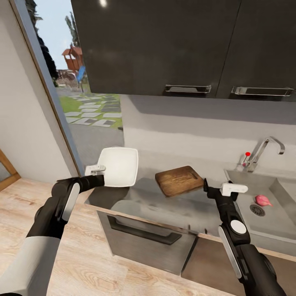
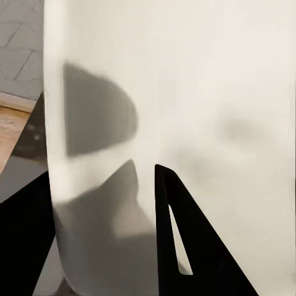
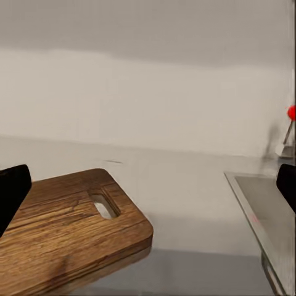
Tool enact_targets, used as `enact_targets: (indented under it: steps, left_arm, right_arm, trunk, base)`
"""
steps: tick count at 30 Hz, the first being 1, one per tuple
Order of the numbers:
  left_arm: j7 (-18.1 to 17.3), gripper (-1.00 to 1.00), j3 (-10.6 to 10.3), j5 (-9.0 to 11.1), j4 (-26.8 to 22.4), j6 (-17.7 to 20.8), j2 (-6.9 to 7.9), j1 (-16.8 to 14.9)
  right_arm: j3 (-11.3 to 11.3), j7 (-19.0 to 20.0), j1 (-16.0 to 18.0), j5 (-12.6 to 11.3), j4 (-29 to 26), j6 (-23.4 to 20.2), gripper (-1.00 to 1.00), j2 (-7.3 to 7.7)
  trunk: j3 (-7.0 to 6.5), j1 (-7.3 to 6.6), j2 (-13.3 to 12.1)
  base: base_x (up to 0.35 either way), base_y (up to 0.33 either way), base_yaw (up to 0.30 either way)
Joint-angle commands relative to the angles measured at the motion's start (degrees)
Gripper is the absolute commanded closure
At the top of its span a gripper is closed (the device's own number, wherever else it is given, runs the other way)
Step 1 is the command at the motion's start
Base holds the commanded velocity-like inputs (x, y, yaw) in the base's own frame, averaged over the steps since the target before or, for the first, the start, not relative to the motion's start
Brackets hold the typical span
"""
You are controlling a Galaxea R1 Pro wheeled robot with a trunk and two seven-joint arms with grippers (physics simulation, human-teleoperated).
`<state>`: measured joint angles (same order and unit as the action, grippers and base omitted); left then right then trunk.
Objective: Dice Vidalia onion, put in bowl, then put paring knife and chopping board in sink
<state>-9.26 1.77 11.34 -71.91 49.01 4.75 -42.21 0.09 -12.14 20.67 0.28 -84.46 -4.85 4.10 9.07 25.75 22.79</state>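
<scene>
Inside the sink (image 1: 274,193), far right, lies the Vidalia onion (image 1: 263,200) near the drain; chopping board (image 1: 179,180) sits mid countertop (image 1: 193,213), left of sink; bowl (image 1: 118,166) at far-left end. Right gripper (image 1: 205,186) hovers beside board's right edge, jaws spread wide, empty; left gripper (image 1: 97,169) pinches bowl's left rim.
</scene>
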Motion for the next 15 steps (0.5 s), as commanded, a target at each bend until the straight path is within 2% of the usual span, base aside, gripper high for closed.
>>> enact_targets:
  steps: [1, 5, 9, 15]
  left_arm:
    - [-0.23, 1.00, 0.01, 0.17, -0.01, 0.67, -0.01, -0.06]
    - [-0.29, 1.00, -1.49, 0.17, 0.12, 2.37, 0.00, -0.06]
    - [-0.31, 1.00, -4.58, 0.17, 0.22, 3.24, 0.00, -0.06]
    - [-0.25, 1.00, -6.11, 0.17, 0.79, 3.50, 0.04, -0.06]
  right_arm:
    - [0.08, -0.51, 0.07, 0.04, -0.09, -0.37, -1.00, 0.03]
    - [0.14, -1.17, 0.13, 0.01, -0.09, -0.32, -1.00, 0.03]
    - [0.20, -1.38, 0.15, 0.01, -0.09, -0.32, -1.00, 0.03]
    - [0.70, -1.43, 0.16, 0.04, -0.09, -0.32, -1.00, 0.01]
  trunk:
    - [0.12, 0.03, 0.13]
    - [0.12, 0.03, 0.13]
    - [0.12, 0.03, 0.13]
    - [0.12, 0.03, 0.13]
  base:
    - [-0.001, 0.001, 0.000]
    - [0.000, 0.000, 0.000]
    - [0.000, 0.000, 0.000]
    - [0.000, 0.000, 0.000]
